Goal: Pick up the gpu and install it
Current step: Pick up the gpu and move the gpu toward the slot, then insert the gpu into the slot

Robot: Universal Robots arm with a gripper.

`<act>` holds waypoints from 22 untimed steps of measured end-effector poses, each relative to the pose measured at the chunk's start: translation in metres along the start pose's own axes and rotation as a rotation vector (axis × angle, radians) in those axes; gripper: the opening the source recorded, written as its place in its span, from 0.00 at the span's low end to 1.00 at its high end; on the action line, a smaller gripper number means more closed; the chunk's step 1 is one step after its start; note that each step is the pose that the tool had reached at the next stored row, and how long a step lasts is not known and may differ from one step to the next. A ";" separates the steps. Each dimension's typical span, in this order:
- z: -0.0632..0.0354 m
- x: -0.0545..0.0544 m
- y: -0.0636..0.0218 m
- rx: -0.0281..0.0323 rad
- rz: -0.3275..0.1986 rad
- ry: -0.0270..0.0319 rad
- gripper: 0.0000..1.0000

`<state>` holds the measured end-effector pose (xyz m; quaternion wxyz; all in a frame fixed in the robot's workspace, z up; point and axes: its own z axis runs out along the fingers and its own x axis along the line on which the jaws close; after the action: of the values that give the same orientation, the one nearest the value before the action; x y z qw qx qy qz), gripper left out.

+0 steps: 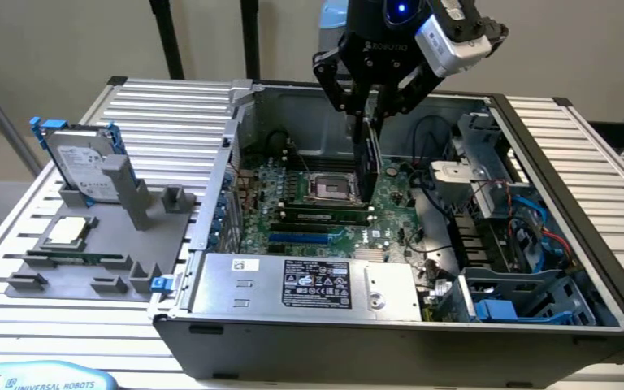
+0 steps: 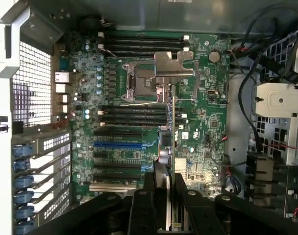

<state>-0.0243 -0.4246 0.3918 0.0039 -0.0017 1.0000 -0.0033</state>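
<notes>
The claw (image 1: 374,108) is clamped on the upper edge of the gpu (image 1: 367,162), which hangs edge-down over the motherboard (image 1: 257,231), toward twelve o'clock in the open case (image 1: 301,114). It looks light, stiff and fragile, best held by its bare edges.

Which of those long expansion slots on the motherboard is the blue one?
The single blue slot, with black slots on both sides of it. One end lies close to the gpu held in the jaws.
</notes>
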 end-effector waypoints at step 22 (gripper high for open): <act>0.0008 0.000 0.0000 0.0000 -0.062 -0.0002 0.27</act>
<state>-0.0241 -0.4247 0.3910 0.0039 -0.0326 0.9995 -0.0034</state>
